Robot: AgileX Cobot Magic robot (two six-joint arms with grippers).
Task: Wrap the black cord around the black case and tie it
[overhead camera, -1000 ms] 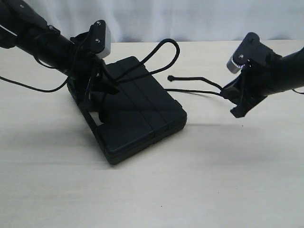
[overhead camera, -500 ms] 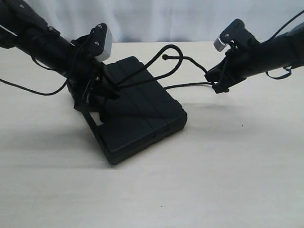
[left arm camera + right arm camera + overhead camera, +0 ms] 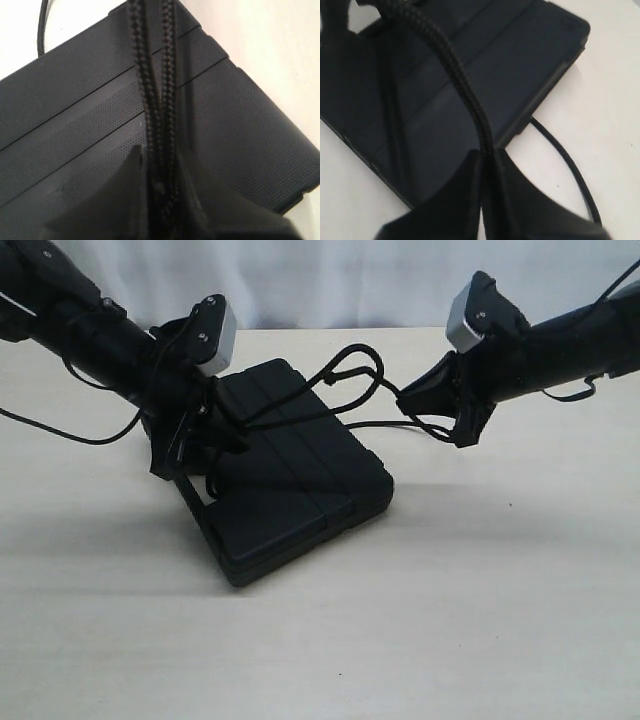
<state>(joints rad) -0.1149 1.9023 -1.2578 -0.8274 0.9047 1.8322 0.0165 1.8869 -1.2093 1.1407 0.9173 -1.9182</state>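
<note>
Blk braided cord (image 3: 150, 90), blk stippled case (image 3: 290, 490)

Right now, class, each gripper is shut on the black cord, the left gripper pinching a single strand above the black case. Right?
No. The left gripper pinches two strands of the black cord side by side, as the left wrist view shows. It is above the black case, and the right gripper is shut on the cord too.

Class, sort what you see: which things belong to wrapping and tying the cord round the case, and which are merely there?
Belong to the job: cord; case; left gripper and right gripper, both shut on the cord.

Merely there: robot cable; table; backdrop.
</note>
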